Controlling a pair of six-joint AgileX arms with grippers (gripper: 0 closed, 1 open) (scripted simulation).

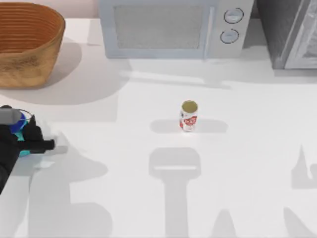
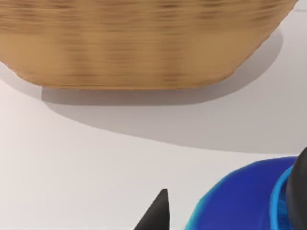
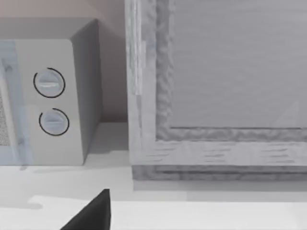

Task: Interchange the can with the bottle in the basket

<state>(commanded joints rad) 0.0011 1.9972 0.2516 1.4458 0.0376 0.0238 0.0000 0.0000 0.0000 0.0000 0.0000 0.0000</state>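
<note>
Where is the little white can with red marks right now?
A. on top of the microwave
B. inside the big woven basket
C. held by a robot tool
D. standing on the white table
D. The small white can with red markings stands upright on the white table, with nothing holding it.

My left arm reaches in low from the top view's left edge, its claw [image 1: 27, 134] over the surface with dark fingers [image 1: 42, 145] pointing rightward, apparently closed around the bottle [image 1: 20, 126]. One right finger [image 3: 91, 213] tip shows.
</note>
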